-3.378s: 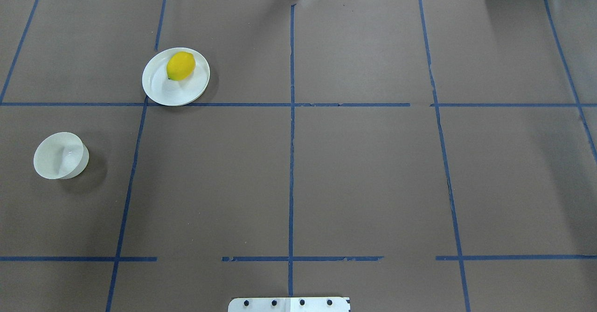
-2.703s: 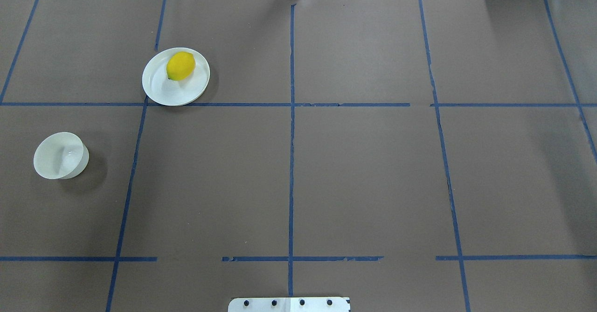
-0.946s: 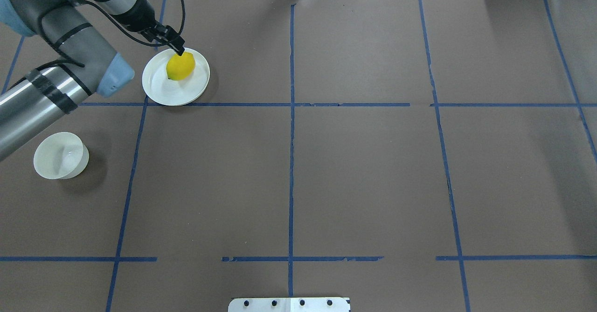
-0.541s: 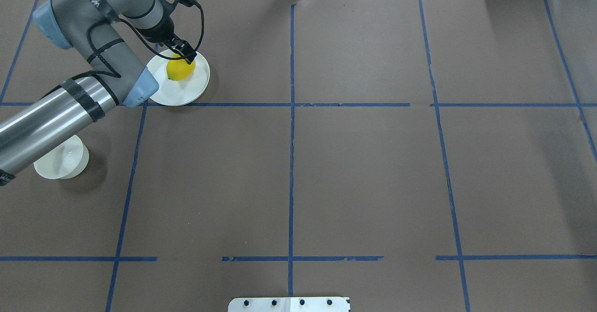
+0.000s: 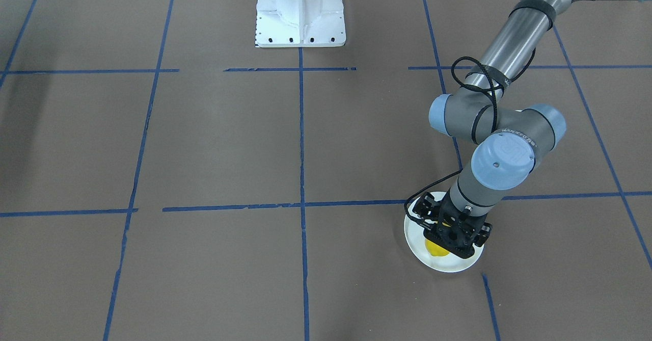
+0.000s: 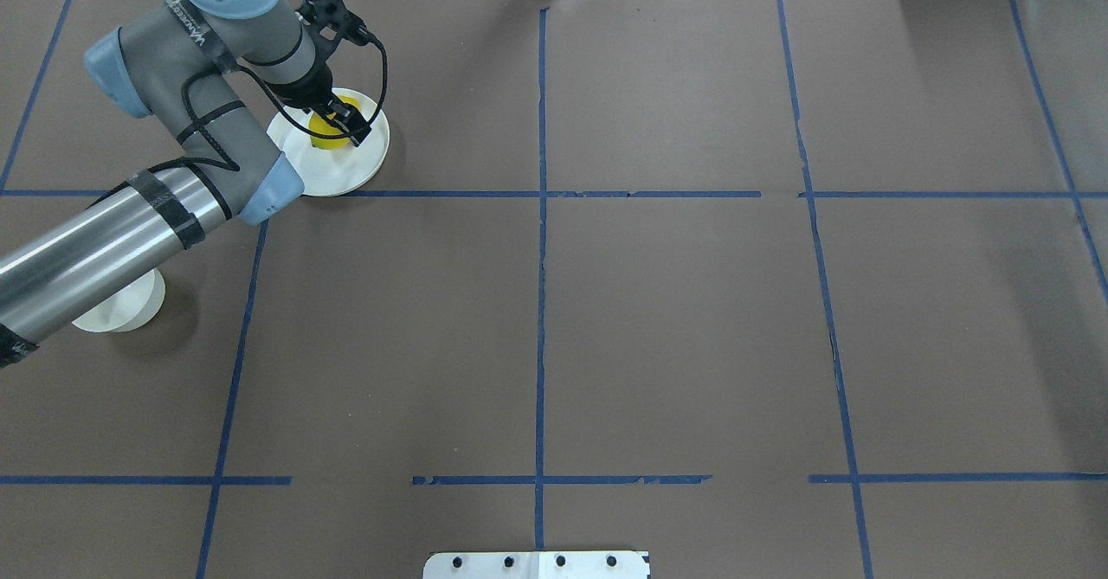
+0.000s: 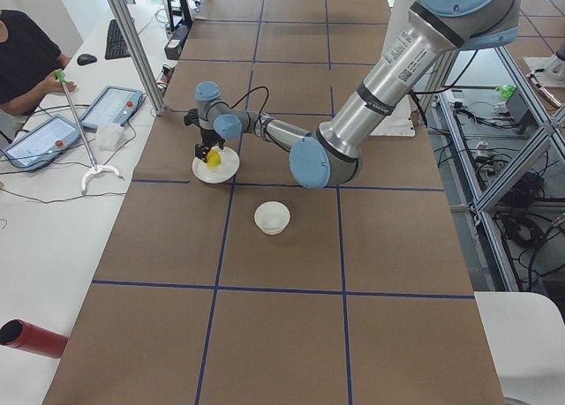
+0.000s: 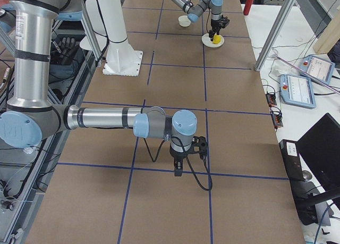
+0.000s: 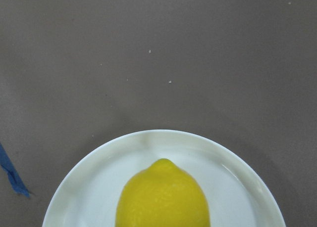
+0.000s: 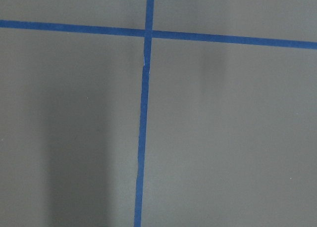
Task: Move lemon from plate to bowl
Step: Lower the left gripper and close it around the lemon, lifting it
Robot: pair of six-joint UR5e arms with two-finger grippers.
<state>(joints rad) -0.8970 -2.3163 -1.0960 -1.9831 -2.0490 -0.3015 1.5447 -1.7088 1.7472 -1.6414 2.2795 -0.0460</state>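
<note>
The yellow lemon (image 6: 325, 137) lies on the white plate (image 6: 346, 172) at the far left of the table. My left gripper (image 6: 346, 125) is down over the lemon with its jaws open around it, covering most of it. In the front view the lemon (image 5: 434, 250) peeks out under the gripper (image 5: 451, 241) on the plate (image 5: 448, 265). The left wrist view shows the lemon (image 9: 163, 197) inside the plate's rim (image 9: 99, 162). The white bowl (image 6: 121, 311) is empty and partly hidden under my left forearm. My right gripper (image 8: 177, 173) points down at bare table; I cannot tell its state.
Brown paper with a blue tape grid covers the table. The white robot base (image 5: 300, 9) stands at the near middle. In the left side view the bowl (image 7: 272, 217) sits apart from the plate (image 7: 221, 174); a metal post (image 7: 132, 43) stands beyond it.
My left arm came in from the left, reached the plate and lowered its gripper over the lemon. The forearm now covers part of the bowl. Lemon, plate and bowl have stayed put.
</note>
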